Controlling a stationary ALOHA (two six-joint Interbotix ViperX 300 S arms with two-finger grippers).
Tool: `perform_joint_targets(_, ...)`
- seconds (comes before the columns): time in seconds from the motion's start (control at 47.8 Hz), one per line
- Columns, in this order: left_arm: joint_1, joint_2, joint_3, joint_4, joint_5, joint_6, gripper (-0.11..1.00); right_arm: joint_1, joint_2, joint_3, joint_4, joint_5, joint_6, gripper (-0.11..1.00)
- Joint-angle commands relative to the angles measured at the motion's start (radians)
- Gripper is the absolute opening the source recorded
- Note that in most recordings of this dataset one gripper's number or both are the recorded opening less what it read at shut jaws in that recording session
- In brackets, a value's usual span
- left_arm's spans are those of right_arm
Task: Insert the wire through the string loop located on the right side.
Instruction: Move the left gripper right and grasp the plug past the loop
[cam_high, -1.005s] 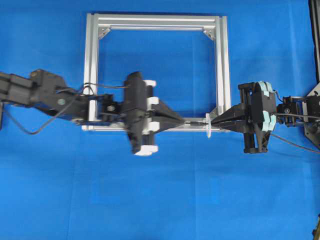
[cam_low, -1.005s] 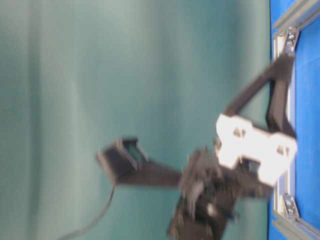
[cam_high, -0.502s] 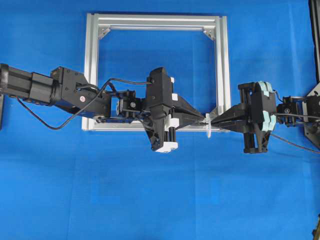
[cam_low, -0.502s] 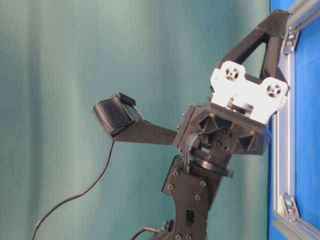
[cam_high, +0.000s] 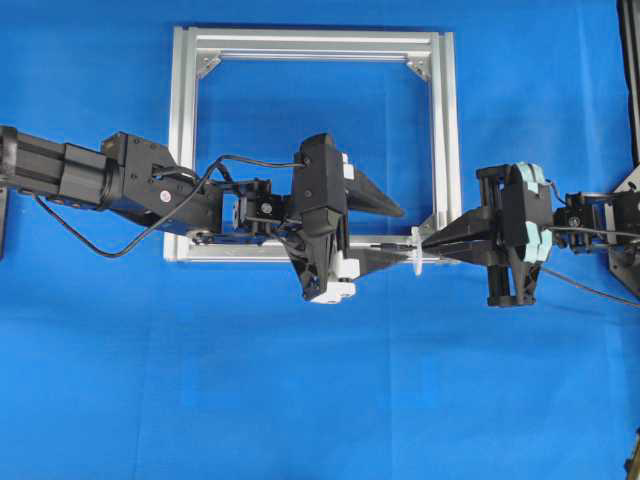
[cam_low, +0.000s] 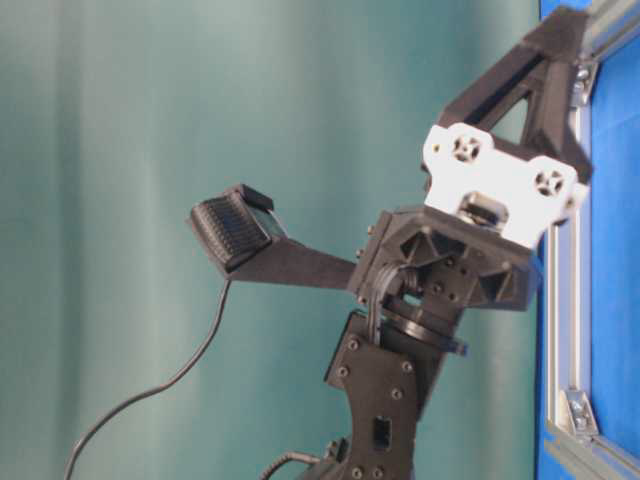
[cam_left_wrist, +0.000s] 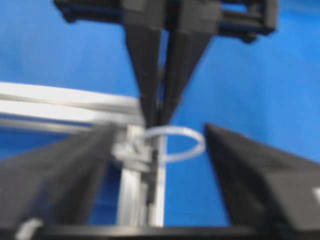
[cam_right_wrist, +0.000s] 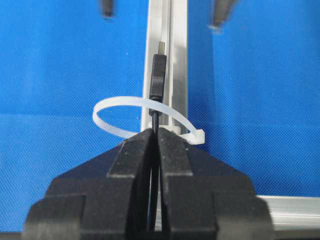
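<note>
Left gripper: released, its two black fingers spread wide apart with nothing between them; one tip lies inside the frame opening, the other runs along the near bar toward the loop. From the left wrist camera the spread fingers sit at either side of the loop without touching it.

Right gripper: clenched on the wire, its fingers pressed together to a narrow point just right of the loop. In the right wrist view the thin cable vanishes into the slit between the pads.

Wire: it runs from the right gripper through the loop, lying along the near bar; the slim black plug with its metallic tip sits on the far side of the loop (seen from the right wrist camera), pointing toward the left gripper.

String loop: a thin white ring (it looks like a cable tie) standing upright at the right end of the near bar, close to the frame's near right corner; the cable passes through it.

Frame: a square of silver bars lying flat on the blue cloth.

Table-level view: only the left arm's wrist and one finger pad show clearly, the pad reaching over the frame's edge bar.
</note>
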Motion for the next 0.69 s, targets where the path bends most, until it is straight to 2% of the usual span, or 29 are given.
perform_joint_targets(0.0, 0.003, -0.020, -0.015, 0.003, -0.003, 0.003, 0.76, -0.003, -0.005, -0.017, 0.003, -0.006, -0.002, -0.04)
perform_joint_targets(0.063, 0.003, -0.020, -0.015, 0.003, -0.002, 0.003, 0.88, -0.002, -0.005, -0.017, 0.003, -0.006, -0.002, -0.04)
perform_joint_targets(0.105, 0.003, -0.020, -0.017, 0.003, 0.002, 0.002, 0.91, -0.002, -0.005, -0.017, 0.003, -0.006, -0.002, -0.04)
perform_joint_targets(0.377, 0.003, -0.008, -0.018, 0.005, 0.017, 0.003, 0.88, -0.002, -0.005, -0.017, 0.003, -0.006, -0.002, -0.04)
perform_joint_targets(0.67, 0.003, 0.084, -0.037, 0.005, 0.011, 0.002, 0.88, -0.002, -0.005, -0.015, 0.003, -0.006, -0.002, -0.04)
